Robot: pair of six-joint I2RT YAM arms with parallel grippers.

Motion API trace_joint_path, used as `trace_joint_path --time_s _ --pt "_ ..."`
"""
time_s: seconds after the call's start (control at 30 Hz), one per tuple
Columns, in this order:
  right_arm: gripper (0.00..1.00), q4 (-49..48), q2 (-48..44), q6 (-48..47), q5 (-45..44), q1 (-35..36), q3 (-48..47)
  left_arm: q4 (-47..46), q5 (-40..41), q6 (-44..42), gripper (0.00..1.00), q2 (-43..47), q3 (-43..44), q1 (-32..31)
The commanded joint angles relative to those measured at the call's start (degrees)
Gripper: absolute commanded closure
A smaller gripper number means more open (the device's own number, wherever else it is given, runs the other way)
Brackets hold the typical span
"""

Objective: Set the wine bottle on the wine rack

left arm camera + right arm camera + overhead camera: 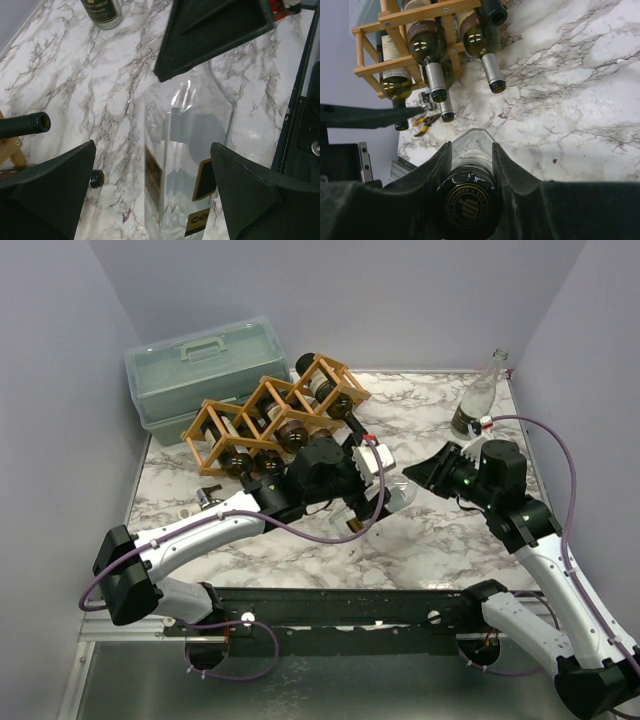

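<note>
A clear glass wine bottle (397, 496) with a black cap (468, 206) and black-and-gold labels is held well above the marble table between my two grippers. My right gripper (471, 146) is shut on its neck just below the cap; in the top view it (432, 472) sits right of the bottle. My left gripper (150, 195) is open, with the bottle's body (185, 160) between its wide-spread fingers and gaps on both sides; in the top view it (375, 485) is at mid-table. The wooden lattice wine rack (262, 400) stands at the back left with several dark bottles in it, and shows in the right wrist view (402, 17).
A pale green toolbox (205, 365) sits behind the rack. A second clear bottle (478, 400) stands at the back right, near the wall. Yellow-handled pliers (423, 126) lie by the table's left front. Bottle necks (492, 75) stick out of the rack toward the middle.
</note>
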State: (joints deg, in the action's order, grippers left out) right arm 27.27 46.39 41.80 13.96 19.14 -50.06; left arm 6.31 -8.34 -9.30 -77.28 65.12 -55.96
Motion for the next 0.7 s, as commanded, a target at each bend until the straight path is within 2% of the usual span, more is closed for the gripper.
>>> trace_joint_path --time_s 0.0,0.27,0.43,0.57,0.67 --pt "0.99 -10.5 -0.7 7.4 4.0 0.1 -0.6 0.1 2.6 -3.3 0.01 -0.3 -1.0 -3.9" --pt "0.99 -12.1 -1.0 11.8 2.0 0.1 -0.3 -1.8 16.2 -8.1 0.01 -1.5 -2.7 -9.2" --pt "0.99 -13.1 -2.6 13.9 2.8 0.1 -0.2 -2.6 23.5 -10.2 0.02 -3.7 -2.7 -10.0" --pt "0.99 -13.2 -3.7 15.1 3.6 0.1 -0.3 -2.9 26.7 -11.7 0.09 -4.1 -3.0 -10.0" --pt "0.99 -13.0 -4.4 15.4 3.8 0.1 0.1 -3.5 30.2 -12.4 0.19 -4.2 -3.0 -10.1"
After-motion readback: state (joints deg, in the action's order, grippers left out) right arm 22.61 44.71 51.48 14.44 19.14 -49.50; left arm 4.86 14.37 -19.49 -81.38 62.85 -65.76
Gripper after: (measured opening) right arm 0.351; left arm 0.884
